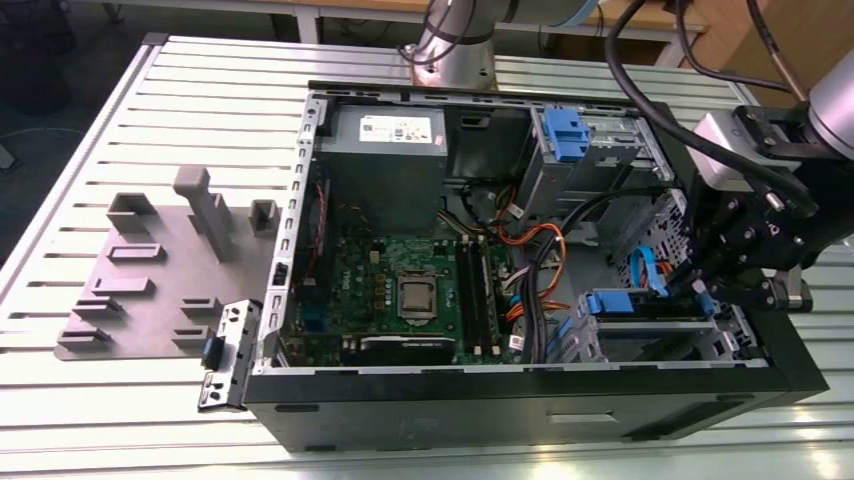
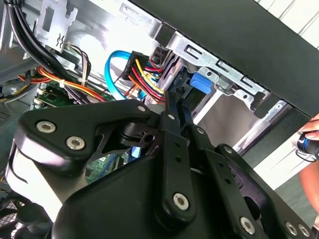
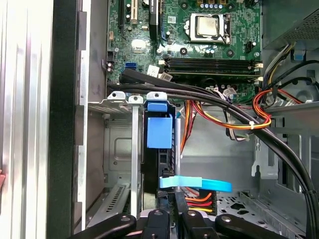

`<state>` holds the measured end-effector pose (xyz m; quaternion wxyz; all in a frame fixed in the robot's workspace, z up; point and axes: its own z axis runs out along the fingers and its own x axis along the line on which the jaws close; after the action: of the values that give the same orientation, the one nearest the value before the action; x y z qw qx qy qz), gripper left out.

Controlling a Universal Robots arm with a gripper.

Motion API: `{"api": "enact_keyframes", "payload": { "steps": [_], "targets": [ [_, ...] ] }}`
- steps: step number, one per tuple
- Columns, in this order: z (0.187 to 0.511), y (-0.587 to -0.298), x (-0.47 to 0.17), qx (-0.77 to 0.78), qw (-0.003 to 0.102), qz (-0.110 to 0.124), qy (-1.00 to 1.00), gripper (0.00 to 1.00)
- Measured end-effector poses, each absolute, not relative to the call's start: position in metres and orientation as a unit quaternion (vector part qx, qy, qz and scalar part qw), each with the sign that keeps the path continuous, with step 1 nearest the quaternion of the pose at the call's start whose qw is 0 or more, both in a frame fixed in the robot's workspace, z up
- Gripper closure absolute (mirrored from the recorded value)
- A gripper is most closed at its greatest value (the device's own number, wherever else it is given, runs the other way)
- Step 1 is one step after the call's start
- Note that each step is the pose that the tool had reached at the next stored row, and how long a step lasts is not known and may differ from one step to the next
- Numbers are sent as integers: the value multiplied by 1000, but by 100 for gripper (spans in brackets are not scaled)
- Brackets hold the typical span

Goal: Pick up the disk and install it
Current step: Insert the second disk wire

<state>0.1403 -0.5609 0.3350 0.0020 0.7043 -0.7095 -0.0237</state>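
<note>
Closest in, find the black gripper (image 3: 172, 219) poised over the lower drive cage (image 3: 119, 149) at the front corner of the open computer case (image 1: 534, 400). The claw is nearly shut; cannot tell whether it has hold of anything; can only place its tip right at the disk (image 3: 159, 132).

Just past the tip, see the disk standing on edge inside that cage, blue end tab uppermost and facing the camera, pressed close beside a grey metal divider. Same blue tab seen in the exterior view (image 1: 617, 303) and in the second wrist view (image 2: 199, 82), seated among the cage's silver rails. No writing legible on the tab.

Beside the disk, note a flat blue cable (image 3: 199, 183) crossing the bay, with red, yellow and orange wires (image 3: 259, 117) and thick black cables looping over it.

Further on, find the green motherboard (image 3: 199, 50) lying flat on the case floor, with its square metal-capped processor (image 3: 207, 26) and dark memory slots. Printed markings there too small to read.

At the far end, in the exterior view, spot a second drive cage with a blue latch (image 1: 567, 135) and the grey power-supply box (image 1: 387, 135), wearing a white sticker (image 1: 400, 127) whose print cannot be made out.

Outside the case, toward the exterior view's left, see a grey fixture plate (image 1: 147, 280) resting on the slatted aluminium table (image 1: 200, 100).
</note>
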Motion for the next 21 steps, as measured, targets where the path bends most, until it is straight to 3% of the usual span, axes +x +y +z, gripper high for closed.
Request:
{"api": "enact_keyframes", "payload": {
  "steps": [21],
  "targets": [
    [334, -562, 141, 704, 2, -24, -709, 84]
  ]
}}
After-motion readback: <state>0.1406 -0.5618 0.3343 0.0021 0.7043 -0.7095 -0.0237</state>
